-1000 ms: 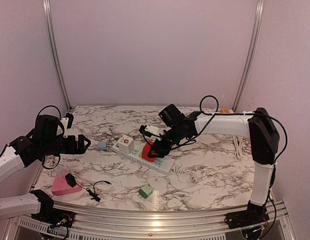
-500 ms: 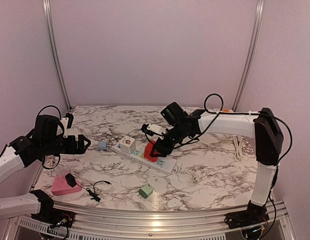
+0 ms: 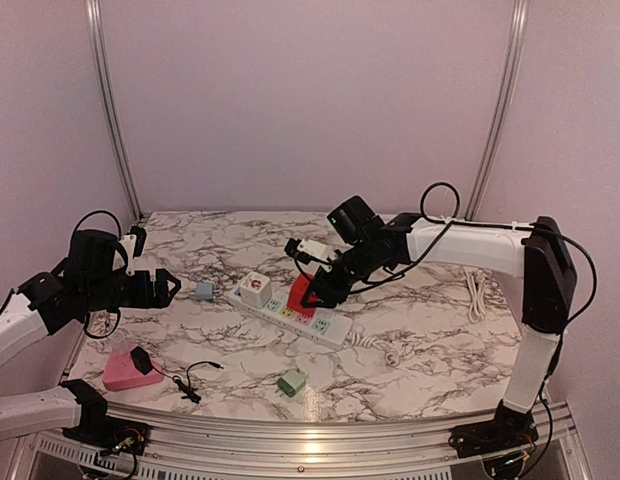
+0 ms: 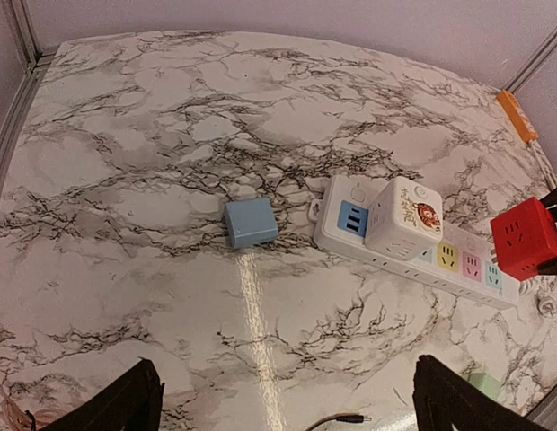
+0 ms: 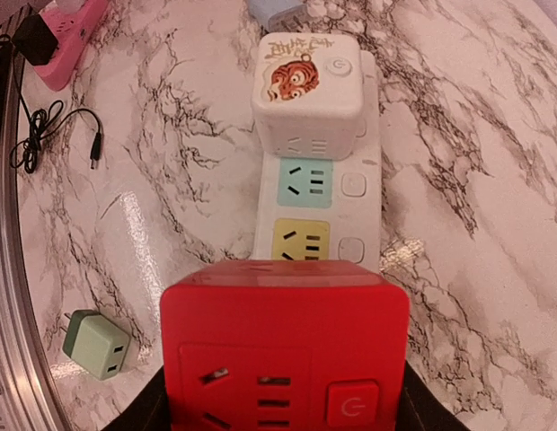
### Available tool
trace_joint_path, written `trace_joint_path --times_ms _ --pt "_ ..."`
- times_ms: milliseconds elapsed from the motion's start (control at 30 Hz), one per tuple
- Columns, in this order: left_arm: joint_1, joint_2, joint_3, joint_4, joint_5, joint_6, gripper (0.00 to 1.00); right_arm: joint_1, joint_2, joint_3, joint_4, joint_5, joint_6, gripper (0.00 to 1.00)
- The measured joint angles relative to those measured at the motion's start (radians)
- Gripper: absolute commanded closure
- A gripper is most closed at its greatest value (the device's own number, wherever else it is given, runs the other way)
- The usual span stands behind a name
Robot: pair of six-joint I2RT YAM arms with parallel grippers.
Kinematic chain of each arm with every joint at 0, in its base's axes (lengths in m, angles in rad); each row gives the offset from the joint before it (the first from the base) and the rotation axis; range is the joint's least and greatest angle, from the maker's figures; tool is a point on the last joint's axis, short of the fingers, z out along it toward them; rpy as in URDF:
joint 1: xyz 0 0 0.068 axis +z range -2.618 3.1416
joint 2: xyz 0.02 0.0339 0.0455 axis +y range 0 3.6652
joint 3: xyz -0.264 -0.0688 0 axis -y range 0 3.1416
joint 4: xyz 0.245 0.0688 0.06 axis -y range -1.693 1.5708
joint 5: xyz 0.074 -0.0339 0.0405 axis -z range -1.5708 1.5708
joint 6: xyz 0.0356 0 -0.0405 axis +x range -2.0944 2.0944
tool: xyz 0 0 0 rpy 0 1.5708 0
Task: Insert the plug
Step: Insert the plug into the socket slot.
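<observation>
Lifts the red cube plug point(image 3: 301, 295) higher and slightly rightward over the last second, with the right forearm stretched out flatter behind it. Grips it in the right claw point(image 3: 308, 292), fingers point(image 5: 166, 406) clamped on its two flanks. Hangs it above the power strip point(image 3: 325, 328), tilted and not seated. In the right wrist view, shows the yellow socket point(image 5: 302, 241) and the blue-green socket point(image 5: 305, 182) beyond it, both bare, just ahead of the cube's front edge. Leaves the white printed cube point(image 5: 305, 90) plugged in at the strip's far end, untouched. Keeps the left claw point(image 4: 292, 404) spread wide and empty over the left of the table point(image 4: 126, 135), well apart from the strip and unchanged across the second.

Reads as a back-off rather than an insertion: plug higher than before, so likely no socket engaged yet. Probably calls for squaring the prongs over a free socket, then pressing straight down. Cannot tell how the prongs line up with the holes, hidden as they are under the cube.
</observation>
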Motion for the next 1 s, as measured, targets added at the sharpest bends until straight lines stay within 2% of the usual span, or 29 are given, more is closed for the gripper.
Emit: trace_joint_path --times_ms 333,1000 --pt "0.000 -0.001 0.000 0.000 0.000 0.000 0.01 0.000 0.072 -0.006 0.002 -0.004 0.000 1.00" --pt "0.000 -0.001 0.000 0.000 -0.004 0.000 0.01 -0.001 0.078 0.001 -0.004 0.019 -0.025 1.00"
